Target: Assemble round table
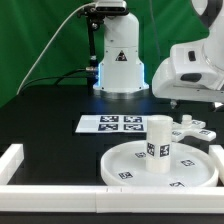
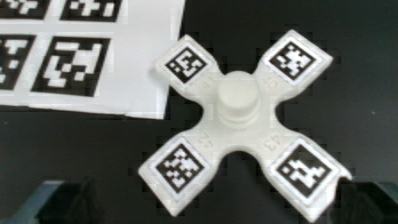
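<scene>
Looking across the black desk (image 1: 50, 125) in the exterior view: the round disc (image 1: 125, 162) lies nearest, with the cylinder leg (image 1: 159, 145) standing upright on it. Just behind, on the exterior view's right, sits the cross-shaped foot (image 1: 190, 128), beside the marker board (image 1: 112, 124). The arm (image 1: 195, 68) hangs above the foot. Wrist view: the claw (image 2: 210, 205) is spread wide and holding nothing, the foot lying flat beneath.

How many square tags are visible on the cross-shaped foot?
4. In the wrist view, one tag sits on each of the four arms of the cross-shaped foot. Any underneath are hidden.
</scene>
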{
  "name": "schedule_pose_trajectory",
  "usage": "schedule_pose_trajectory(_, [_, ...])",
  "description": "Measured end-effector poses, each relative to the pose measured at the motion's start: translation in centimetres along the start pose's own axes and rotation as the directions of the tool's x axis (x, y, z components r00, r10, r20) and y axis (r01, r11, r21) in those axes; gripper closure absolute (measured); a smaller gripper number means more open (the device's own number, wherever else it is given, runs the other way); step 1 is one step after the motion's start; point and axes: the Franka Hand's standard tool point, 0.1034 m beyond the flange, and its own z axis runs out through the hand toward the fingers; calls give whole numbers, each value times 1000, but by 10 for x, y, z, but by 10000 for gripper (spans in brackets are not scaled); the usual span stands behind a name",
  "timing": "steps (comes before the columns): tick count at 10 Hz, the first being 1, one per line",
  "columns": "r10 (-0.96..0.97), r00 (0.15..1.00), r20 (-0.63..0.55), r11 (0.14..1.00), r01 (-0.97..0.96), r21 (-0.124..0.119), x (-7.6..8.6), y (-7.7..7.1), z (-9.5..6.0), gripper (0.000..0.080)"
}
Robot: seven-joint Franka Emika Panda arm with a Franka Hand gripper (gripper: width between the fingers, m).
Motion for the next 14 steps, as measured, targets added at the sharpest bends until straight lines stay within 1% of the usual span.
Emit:
schedule_pose_trajectory(1, [8, 997, 82, 1000, -7, -11, -3, 4, 4, 150])
schedule_pose_trajectory(2, [13, 990, 140, 1000, -12, -15, -1, 4, 8, 150])
schedule_pose_trajectory(3, [14, 984, 177, 1000, -11, -19, 0, 3, 16, 150])
schedule_pose_trajectory(4, [11, 983, 181, 999, -3, -46, 1, -1, 23, 150])
schedule_pose_trajectory(5, [-8, 986, 167, 997, 20, -70, 0, -9, 23, 150])
schedule_pose_trajectory(7, [3, 986, 168, 998, 7, -62, 2, -3, 23, 150])
schedule_pose_trajectory(8, [4, 986, 169, 998, 6, -62, 2, -2, 24, 150])
schedule_pose_trajectory(9, [21, 984, 174, 998, -11, -58, 1, -5, 26, 150])
schedule_pose_trajectory(10, [79, 975, 210, 997, -74, -30, -2, -16, 36, 150])
schedule_pose_trajectory(11, [119, 968, 223, 993, -121, -6, -3, -24, 39, 150])
schedule_pose_trajectory(12, [154, 959, 239, 985, -168, 39, -4, -29, 36, 150])
schedule_pose_trajectory(13, [166, 953, 254, 981, -187, 60, -5, -26, 33, 150])
schedule_pose_trajectory(14, [168, 953, 253, 981, -186, 49, -5, -25, 33, 150])
